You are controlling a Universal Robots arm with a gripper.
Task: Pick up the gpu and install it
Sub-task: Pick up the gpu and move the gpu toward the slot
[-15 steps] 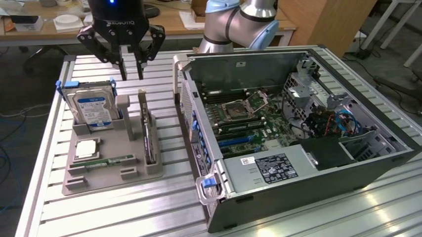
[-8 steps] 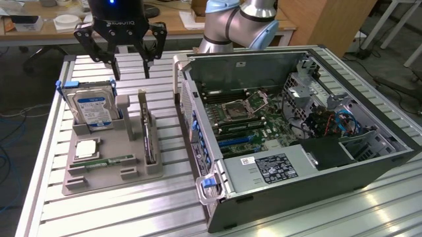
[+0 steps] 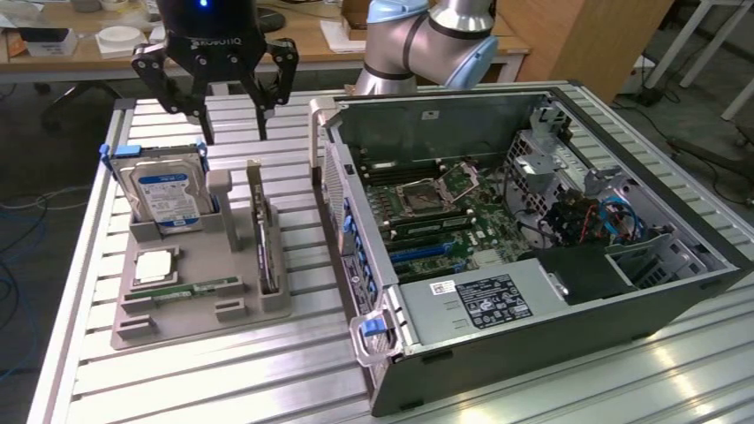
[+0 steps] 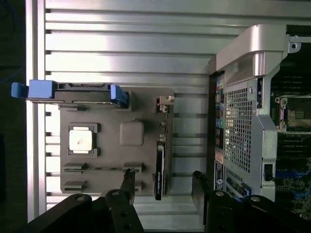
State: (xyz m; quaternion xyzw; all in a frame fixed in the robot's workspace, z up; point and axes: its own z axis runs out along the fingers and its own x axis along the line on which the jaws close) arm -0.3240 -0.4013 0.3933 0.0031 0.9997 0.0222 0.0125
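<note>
The gpu (image 3: 263,240) is a thin dark card standing on edge in a slot at the exterior view's right side of a grey holder (image 3: 200,322). My gripper (image 3: 231,132) hangs open above the holder's far end, higher than the card and apart from it, with nothing between its fingers. In the wrist view the gpu (image 4: 160,167) shows edge-on between my two black fingers, my gripper (image 4: 163,175) centred over its near end. The open computer case (image 3: 566,340) lies on its side at the exterior view's right, its motherboard (image 3: 436,212) exposed.
The holder also carries an upright silver hard drive (image 3: 169,196) with blue rails, a square processor (image 3: 155,265) and a narrow green memory stick (image 3: 194,290). All of this rests on a slatted aluminium table (image 3: 236,380). Behind it are the arm's base (image 3: 412,44) and a wooden desk.
</note>
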